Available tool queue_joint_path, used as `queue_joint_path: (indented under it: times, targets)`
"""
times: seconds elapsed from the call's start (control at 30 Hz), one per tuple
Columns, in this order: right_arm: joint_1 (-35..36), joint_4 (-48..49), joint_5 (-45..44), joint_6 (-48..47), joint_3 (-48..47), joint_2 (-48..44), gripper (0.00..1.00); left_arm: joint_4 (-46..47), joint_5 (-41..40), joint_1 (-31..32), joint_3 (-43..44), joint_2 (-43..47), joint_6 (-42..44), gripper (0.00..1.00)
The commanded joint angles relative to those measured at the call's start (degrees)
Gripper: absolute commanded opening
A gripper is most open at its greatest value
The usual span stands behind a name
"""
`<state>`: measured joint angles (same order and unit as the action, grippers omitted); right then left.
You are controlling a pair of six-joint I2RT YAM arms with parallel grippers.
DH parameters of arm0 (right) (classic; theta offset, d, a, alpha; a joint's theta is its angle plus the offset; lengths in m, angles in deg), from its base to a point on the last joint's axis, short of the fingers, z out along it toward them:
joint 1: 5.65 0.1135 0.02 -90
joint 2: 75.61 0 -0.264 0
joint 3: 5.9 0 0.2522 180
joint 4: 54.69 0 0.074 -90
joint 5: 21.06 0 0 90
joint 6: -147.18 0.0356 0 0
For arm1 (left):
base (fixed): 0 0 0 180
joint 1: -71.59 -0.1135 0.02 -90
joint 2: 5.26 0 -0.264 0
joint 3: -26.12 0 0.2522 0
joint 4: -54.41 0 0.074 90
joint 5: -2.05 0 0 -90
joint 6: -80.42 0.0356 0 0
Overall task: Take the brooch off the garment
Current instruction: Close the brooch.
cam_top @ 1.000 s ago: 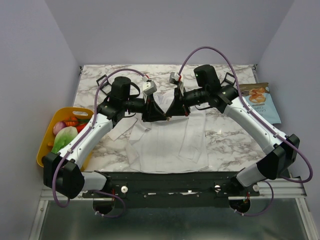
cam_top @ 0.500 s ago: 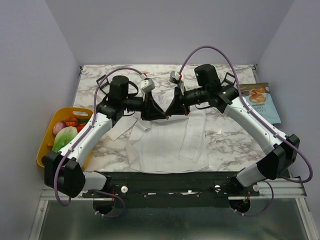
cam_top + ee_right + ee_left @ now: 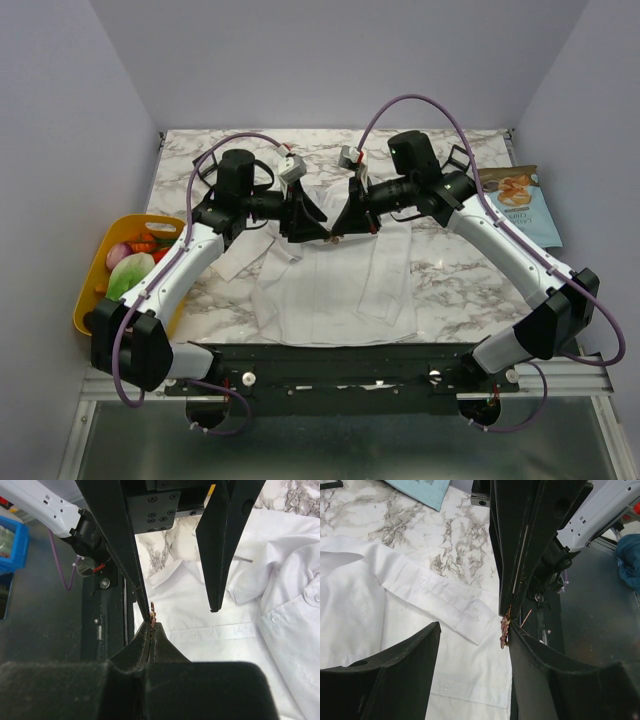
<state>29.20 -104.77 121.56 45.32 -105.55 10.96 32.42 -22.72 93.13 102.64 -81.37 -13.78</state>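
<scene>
Right pincer [image 3: 151, 625] is pinched shut on the brooch [image 3: 151, 612], which shows edge-on as a thin, rusty-red sliver between the two matte black, wedge-shaped fingertips. From the left wrist the same sliver [image 3: 505, 630] sits at the tip of those long tapered fingers, with a fine copper-coloured pin sticking out beside it. Left pincer [image 3: 475, 627] stands wide, its smooth black fingers spread, the right-hand one just beside the brooch. Both meet above the collar end of the shirt [image 3: 340, 290], a thin white fabric lying flat and lightly creased, with small round buttons along a folded placket. It rests on the grey-veined marble table [image 3: 450, 265].
</scene>
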Motion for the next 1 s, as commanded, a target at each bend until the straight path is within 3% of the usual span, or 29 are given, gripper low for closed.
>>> queue_joint_path:
  times: [0.0,0.8,0.97]
  targets:
    - [-0.1,-1.1,2.0,1.0,0.5,-1.6,0.00,0.6,0.4,-0.2,-0.4,0.5,1.0,0.65]
    - [-1.0,-0.5,2.2,1.5,0.4,-0.8,0.01,-4.2,1.4,2.7,1.1,0.4,5.7,0.74]
    - [-1.3,-0.5,2.5,0.7,1.2,-1.0,0.00,-3.6,-2.2,2.3,2.2,0.4,5.1,0.74]
